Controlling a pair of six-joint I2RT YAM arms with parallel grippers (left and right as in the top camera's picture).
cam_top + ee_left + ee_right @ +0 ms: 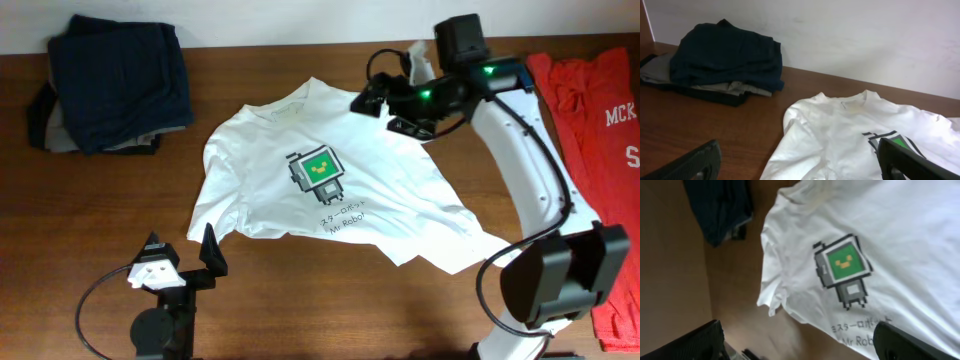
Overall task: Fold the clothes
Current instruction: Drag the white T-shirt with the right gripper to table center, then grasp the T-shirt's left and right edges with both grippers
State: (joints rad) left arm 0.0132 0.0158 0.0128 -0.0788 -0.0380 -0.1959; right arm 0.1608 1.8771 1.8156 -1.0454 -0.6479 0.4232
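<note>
Our left jaws and right jaws stand wide, holding nothing. The white T-shirt [390, 200] lies bumpy, so we could pinch 2 layers and fold crooked.

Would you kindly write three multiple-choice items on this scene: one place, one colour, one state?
1. In the overhead view, where do the dark navy garments lie?
A. top left
B. top right
C. bottom middle
2. What colour is the screen of the robot print on the white T-shirt?
A. red
B. green
C. blue
3. How does the left gripper stand?
A. shut on the hem
B. open, holding nothing
C. shut on nothing
Answers: 1 A, the pile sits at top left; 2 B, the square face is green; 3 B, its fingers stand wide apart with nothing between.
</note>
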